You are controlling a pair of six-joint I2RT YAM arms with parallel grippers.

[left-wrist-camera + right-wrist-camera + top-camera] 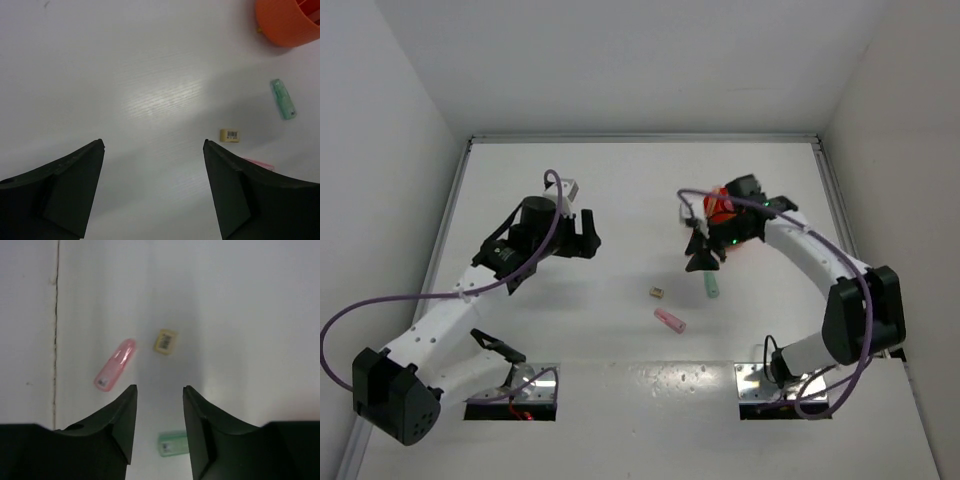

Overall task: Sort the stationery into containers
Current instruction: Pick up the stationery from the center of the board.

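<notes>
Three pieces of stationery lie on the white table: a mint-green stick, a small tan block and a chunky pink tube. The orange bowl stands at the back right, partly hidden by my right arm. My right gripper hovers just in front of the bowl. Its wrist view shows the right gripper open and empty, the mint-green stick below it, and the pink tube and tan block ahead. My left gripper is wide open over bare table.
The left wrist view shows the orange bowl at top right, the mint-green stick and tan block to the right of its fingers. White walls enclose the table on three sides. A seam runs along the table's surface.
</notes>
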